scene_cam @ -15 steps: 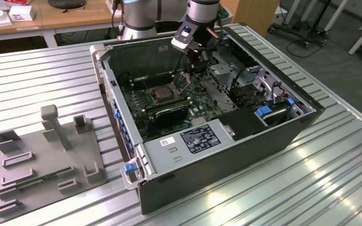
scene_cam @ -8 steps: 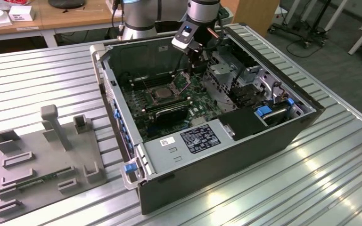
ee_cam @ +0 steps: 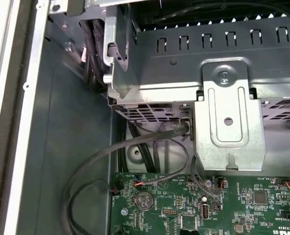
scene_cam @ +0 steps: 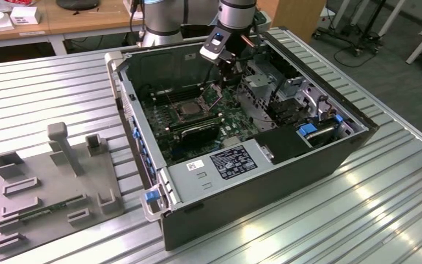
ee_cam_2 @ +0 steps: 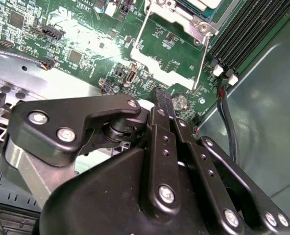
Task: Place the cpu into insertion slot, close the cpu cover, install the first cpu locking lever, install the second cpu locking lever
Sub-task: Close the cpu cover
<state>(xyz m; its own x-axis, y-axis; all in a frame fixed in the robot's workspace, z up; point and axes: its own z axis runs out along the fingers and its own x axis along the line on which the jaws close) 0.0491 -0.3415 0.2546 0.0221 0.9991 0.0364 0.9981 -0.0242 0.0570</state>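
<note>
An open computer case lies on the slatted table, with the green board inside. The insertion slot is a dark square with a silvery rim near the board's middle. Just behind it the cpu cover stands tilted up. In the second wrist view a pale corner of the cpu shows inside the socket's silvery frame, with thin wire levers alongside. My gripper hangs shut just behind the raised cover, low over the board, holding nothing.
Long black memory slots run beside the socket. A metal drive cage and loose cables sit close to the arm. A grey fixture tray lies at the exterior view's left. The case walls box the board in.
</note>
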